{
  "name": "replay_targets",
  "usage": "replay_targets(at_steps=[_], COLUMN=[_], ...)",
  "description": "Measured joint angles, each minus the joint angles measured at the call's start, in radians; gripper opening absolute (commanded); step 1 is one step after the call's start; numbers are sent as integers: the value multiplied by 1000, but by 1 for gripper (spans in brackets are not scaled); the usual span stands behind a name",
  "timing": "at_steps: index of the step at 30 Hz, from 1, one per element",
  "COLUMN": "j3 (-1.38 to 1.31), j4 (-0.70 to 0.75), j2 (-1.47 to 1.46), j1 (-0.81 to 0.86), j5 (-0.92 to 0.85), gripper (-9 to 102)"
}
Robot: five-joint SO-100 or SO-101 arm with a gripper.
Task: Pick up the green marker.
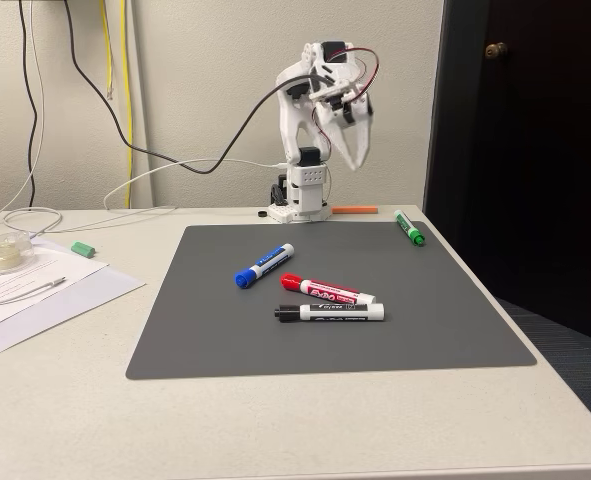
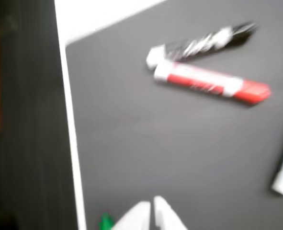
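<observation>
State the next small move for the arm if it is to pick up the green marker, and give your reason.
Probably swing toward the mat's far right corner and lower. The claw hangs high by the base, its fingers looking shut, while the green marker lies untouched there, apart from the other markers; it would need to open first.

Green marker (image 2: 105, 222) blurred, edge-cropped

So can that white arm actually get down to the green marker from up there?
Probably yes. The green marker lies alone at the mat's far right corner, apart from the other markers, with nothing over it. The gripper hangs raised above the mat's far edge, near it.
</observation>
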Motion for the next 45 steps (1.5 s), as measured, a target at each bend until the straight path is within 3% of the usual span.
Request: replay_targets(at_steps=[10, 21, 35, 45], j3=[-5, -5, 5, 57], j4=[63, 61, 89, 100], j2=[-137, -288, -302, -235], j1=[-143, -287, -390, -408], j5=[-29, 95, 282, 295], gripper=[0, 0, 0, 0])
